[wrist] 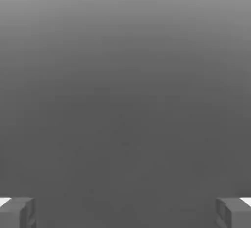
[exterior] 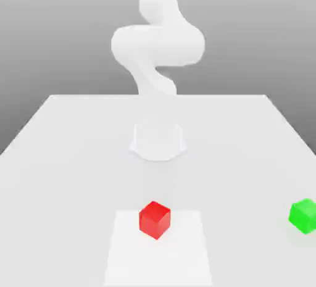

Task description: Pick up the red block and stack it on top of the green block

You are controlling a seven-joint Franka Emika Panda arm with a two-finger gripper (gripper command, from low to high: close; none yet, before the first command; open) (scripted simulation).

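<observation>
While the gripper (wrist: 125, 212) gapes empty, red block (exterior: 154, 219) and green block (exterior: 303, 215) sit well apart (table (exterior: 74, 156) between).

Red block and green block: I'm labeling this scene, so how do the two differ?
The red block is red and sits near the middle front of the table; the green block is green and sits at the exterior view's right edge. The red block rests on a slightly lighter patch; the green block doesn't. Both are similar-sized cubes, apart, flat on the table.

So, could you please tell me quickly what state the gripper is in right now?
Gripper: open, fingers set wide apart, nothing between them. The small red cube sits on the white table, not held.
</observation>
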